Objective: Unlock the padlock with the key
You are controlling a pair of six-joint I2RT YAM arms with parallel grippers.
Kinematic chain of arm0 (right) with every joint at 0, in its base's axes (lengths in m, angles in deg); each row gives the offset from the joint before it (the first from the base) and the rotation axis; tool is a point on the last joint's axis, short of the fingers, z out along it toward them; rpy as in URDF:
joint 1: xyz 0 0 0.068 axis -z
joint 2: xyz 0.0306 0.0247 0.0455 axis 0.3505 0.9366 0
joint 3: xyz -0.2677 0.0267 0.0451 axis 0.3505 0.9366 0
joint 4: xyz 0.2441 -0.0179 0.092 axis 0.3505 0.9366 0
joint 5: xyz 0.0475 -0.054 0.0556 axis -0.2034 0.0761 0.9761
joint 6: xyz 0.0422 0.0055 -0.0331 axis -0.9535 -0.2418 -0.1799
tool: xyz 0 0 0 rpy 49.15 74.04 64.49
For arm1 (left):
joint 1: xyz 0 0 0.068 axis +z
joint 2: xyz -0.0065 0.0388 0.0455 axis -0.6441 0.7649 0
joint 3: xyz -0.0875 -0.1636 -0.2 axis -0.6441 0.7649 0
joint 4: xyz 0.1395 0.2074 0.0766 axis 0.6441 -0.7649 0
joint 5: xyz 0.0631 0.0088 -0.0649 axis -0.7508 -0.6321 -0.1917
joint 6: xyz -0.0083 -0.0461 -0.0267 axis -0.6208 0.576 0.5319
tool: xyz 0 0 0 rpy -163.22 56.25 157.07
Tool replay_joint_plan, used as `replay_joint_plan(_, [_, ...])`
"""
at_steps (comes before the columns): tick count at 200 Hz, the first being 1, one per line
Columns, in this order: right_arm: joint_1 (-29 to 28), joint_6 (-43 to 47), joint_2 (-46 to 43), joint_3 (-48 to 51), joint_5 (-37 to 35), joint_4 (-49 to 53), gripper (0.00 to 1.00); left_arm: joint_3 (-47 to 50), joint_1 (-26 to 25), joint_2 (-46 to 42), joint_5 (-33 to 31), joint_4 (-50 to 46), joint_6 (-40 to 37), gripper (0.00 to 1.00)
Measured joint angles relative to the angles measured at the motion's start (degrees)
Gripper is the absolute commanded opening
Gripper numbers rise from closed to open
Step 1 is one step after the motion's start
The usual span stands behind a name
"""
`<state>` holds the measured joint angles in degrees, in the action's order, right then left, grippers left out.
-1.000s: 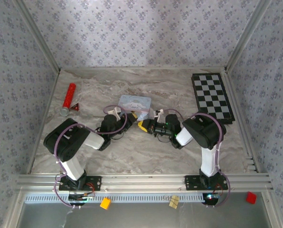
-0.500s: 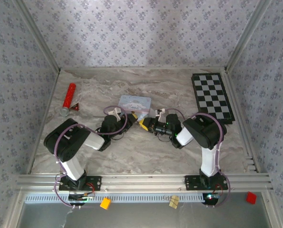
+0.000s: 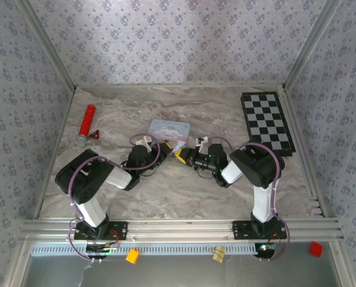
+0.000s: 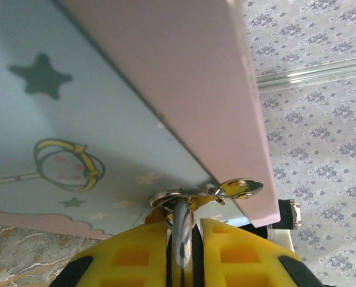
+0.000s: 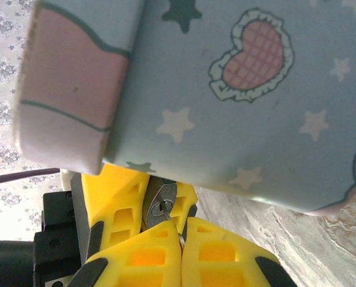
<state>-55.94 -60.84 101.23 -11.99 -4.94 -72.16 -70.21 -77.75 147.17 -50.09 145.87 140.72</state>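
Shows the right gripper (image 3: 181, 154) a touch nearer 12 o'clock than a second ago, re-clamped on the key (image 5: 160, 207), tip to tip with the left gripper (image 4: 184, 222) pinching the padlock (image 4: 179, 236) at 6 o'clock of the pale blue tin (image 3: 169, 130); suggests insertion underway, lock not yet open.

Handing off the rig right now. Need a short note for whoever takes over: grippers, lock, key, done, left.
Left gripper: shut on a silvery metal part, apparently the padlock.
Right gripper: shut, with the key at its tips.
Both meet tip to tip at the near edge of the tin.
Done: both pieces gripped.
Left: seat the key, turn it, free the shackle. Cannot tell if the key is already in.
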Motion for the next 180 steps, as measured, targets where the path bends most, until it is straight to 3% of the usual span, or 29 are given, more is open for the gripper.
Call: replay_joint_plan(180, [-1.2,-3.3,-1.2,-2.2,-2.4,2.1,0.01,0.0,-1.6,0.0,-7.3,2.6,2.6,0.0])
